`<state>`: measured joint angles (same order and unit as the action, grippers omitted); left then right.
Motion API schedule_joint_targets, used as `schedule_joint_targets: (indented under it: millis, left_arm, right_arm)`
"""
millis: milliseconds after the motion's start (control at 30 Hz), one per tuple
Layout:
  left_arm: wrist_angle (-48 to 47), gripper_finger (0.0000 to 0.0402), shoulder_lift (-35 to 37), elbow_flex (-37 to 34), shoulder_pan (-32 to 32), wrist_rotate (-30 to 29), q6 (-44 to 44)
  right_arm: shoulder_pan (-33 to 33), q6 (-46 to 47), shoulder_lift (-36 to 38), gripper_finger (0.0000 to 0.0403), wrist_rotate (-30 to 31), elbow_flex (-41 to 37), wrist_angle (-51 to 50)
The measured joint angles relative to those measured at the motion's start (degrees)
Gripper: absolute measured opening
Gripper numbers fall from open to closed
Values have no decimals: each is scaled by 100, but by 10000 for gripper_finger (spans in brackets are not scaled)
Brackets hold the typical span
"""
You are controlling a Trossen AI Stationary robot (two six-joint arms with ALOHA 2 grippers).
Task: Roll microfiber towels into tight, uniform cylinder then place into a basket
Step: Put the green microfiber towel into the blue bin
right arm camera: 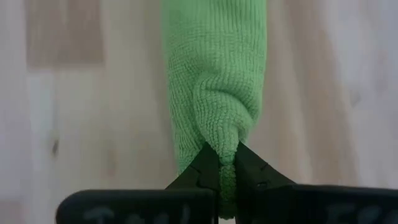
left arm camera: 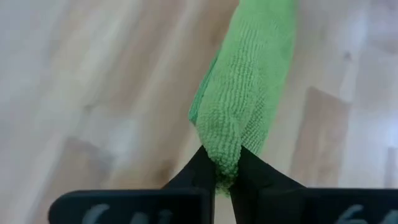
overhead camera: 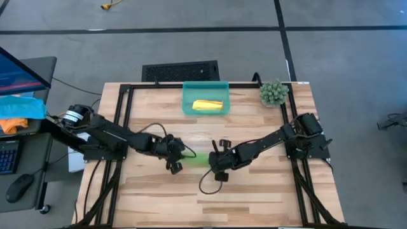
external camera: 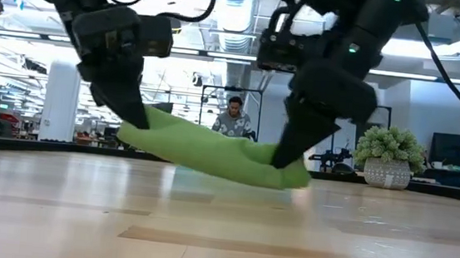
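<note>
A lime green towel [external camera: 215, 154], rolled into a long roll, hangs between my two grippers over the middle of the table [overhead camera: 198, 156]. My left gripper [external camera: 135, 121] is shut on its left end and my right gripper [external camera: 287, 159] on its right end. The yellow towel [overhead camera: 208, 105] lies rolled inside the teal basket [overhead camera: 188, 95] at the table's far edge. My left gripper pinches the roll's left end [left arm camera: 225, 163] between its two fingers, slanting down from the left, in line with the roll. That end is lifted clear. My right gripper pinches the roll's right end [right arm camera: 226, 154] between its two fingers, slanting down from the right. The roll sags a little in its middle [external camera: 211, 159], just above the table.
A small potted plant [overhead camera: 273, 93] stands at the far right corner. A black vented panel [overhead camera: 180, 70] lies beyond the far edge. A person [external camera: 233, 117] shows far off in the room. The near half of the table [overhead camera: 210, 203] is bare wood.
</note>
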<state>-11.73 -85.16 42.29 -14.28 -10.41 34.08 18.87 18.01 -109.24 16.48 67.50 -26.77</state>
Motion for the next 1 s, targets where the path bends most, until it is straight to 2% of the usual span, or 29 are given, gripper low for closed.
schedule_joint_targets:
  millis: [267,333,400,600,800,1000]
  left_arm:
    - [-142,10,103,243,856,163,-932]
    - [-187,9,126,329,1096,265,-1199]
    - [-164,9,111,467,1375,309,-1485]
    - [-460,9,225,934,2232,312,-2184]
    - [-351,9,136,1372,3083,614,-2653]
    - [-294,9,-350,1591,3876,671,-2981]
  right_arm:
    - [-515,-584,540,29,340,-15,-504]
    - [-699,-781,665,29,353,23,-317]
    - [-908,-956,920,29,396,-37,-627]
    - [-1616,-1530,1482,29,412,-34,-622]
    - [-2471,-2256,1723,28,235,-41,-622]
    - [-3427,-3115,1536,29,-191,-20,-260]
